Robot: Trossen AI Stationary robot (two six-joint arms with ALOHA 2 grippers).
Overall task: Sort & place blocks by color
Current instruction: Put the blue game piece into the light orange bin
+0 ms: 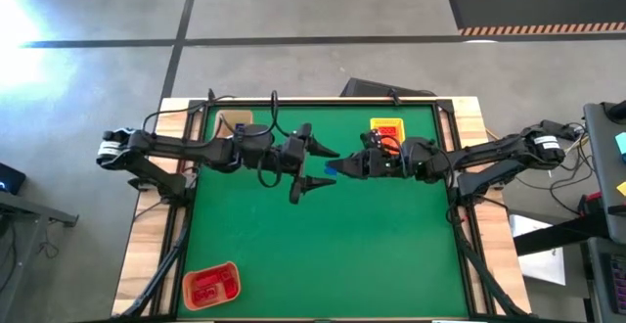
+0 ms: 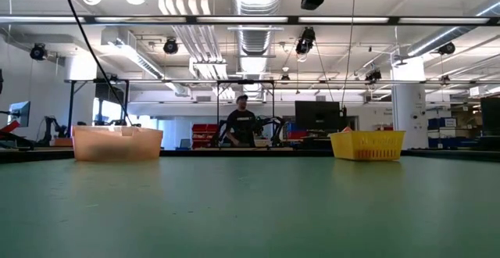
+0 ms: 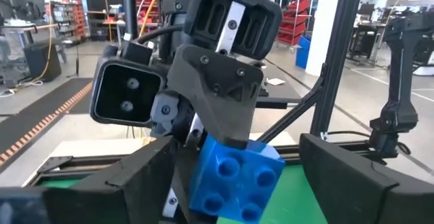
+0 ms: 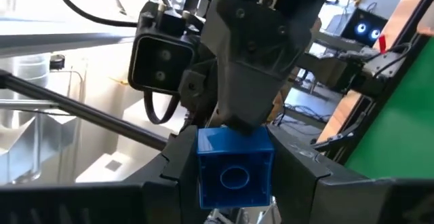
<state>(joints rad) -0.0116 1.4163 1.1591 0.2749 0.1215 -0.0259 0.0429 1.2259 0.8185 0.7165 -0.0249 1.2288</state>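
A blue block (image 1: 331, 168) hangs in mid-air over the middle of the green table (image 1: 323, 254), and my right gripper (image 4: 234, 149) is shut on it, reaching in from the table's right. My left gripper (image 1: 323, 168) faces it from the left and is open, with one finger on the far side of the block and one on the near side. In the left wrist view the block's studded face (image 3: 237, 183) shows between my two left fingers. The low view shows neither gripper. My right gripper pinches the block by two opposite side walls (image 4: 203, 164) between its two fingers. The fingers come roughly level from the table's right. The block's hollow underside (image 4: 234, 176) faces back at the wrist and it is lifted clear of the table. My left gripper: whether its fingers touch the block, I cannot tell.
A tan tray (image 1: 235, 122) stands at the far left and a yellow tray (image 1: 387, 129) at the far right, holding orange pieces. An orange tray (image 1: 210, 284) with red blocks sits at the near left corner. A person (image 2: 242, 125) stands in the room beyond.
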